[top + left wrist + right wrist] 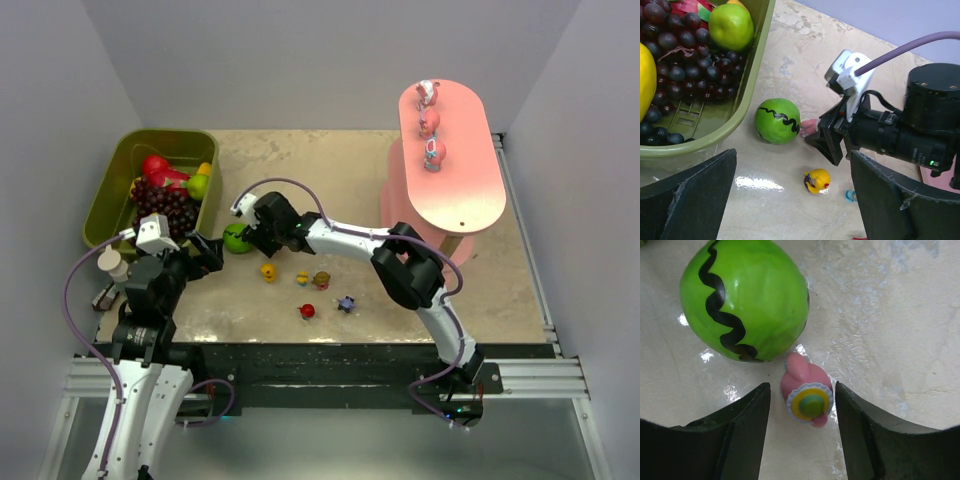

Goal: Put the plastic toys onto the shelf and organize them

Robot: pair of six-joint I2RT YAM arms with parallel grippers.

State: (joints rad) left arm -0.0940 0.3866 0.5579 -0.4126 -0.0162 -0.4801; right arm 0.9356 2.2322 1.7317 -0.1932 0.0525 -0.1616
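Observation:
My right gripper (802,410) is open and straddles a pink toy (806,392) with a yellow-and-green disc, which lies on the table against a green ball (745,297). Neither finger touches the toy. In the top view this gripper (250,237) is beside the ball (236,238). My left gripper (792,200) is open and empty beside the bin. More toys lie mid-table: yellow (269,271), orange-brown (322,280), red (307,310), dark blue-purple (346,303). The pink shelf (470,190) stands at the far right with three pink toys (429,123) on its top board.
An olive-green bin (108,195) at the far left holds dark grapes (165,208), a red dragon fruit and green fruit. Its rim (747,100) is close to the green ball. A cream cylinder (112,263) stands by the left arm. Walls enclose the table.

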